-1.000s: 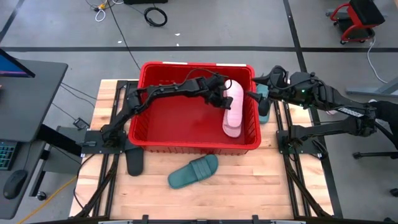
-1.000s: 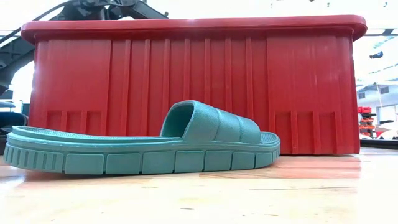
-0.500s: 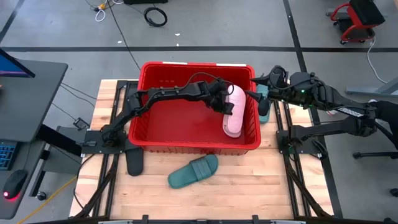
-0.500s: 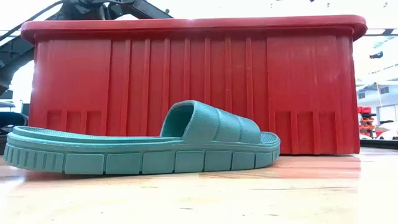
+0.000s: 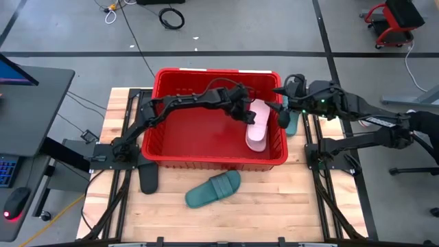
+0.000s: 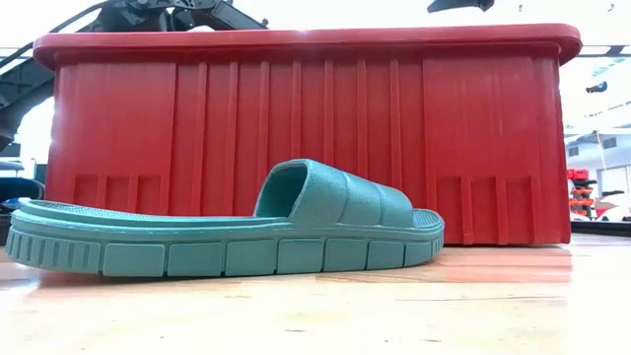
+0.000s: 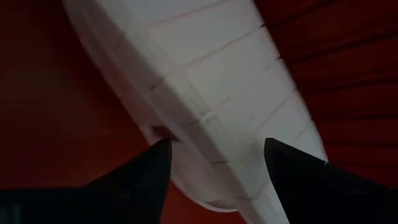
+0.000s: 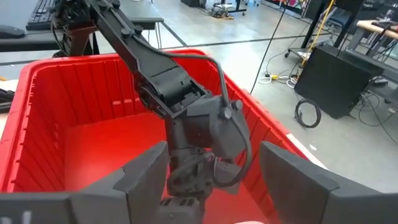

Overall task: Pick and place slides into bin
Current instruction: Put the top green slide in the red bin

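Note:
The red bin (image 5: 206, 127) stands mid-table. A pale pink slide (image 5: 258, 127) lies inside it along the right wall. My left gripper (image 5: 247, 112) reaches into the bin and hangs open just over the slide (image 7: 217, 74), one finger on either side of its end. My right gripper (image 5: 278, 108) hovers open over the bin's right rim, empty, facing the left gripper (image 8: 214, 155). A teal slide (image 5: 214, 189) rests sole-down on the table in front of the bin (image 6: 227, 232). Another teal slide (image 5: 292, 123) lies right of the bin, partly under the right arm. My left gripper's open fingers (image 7: 155, 165) stand over the pink slide's end (image 7: 205, 180), coming from above. Whether either finger touches the foam, I cannot tell. The slide rests in the bin, not lifted.
A black slide (image 5: 148, 177) lies at the table's near left, beside the bin's corner. The bin's tall slotted wall (image 6: 296, 138) stands right behind the near teal slide. Bare wood shows along the table's near edge.
My left gripper has opened and let go of the pink slide, which has sunk lower into the bin against the right wall. My right gripper has moved toward the table's left, from beside the bin to over its right rim.

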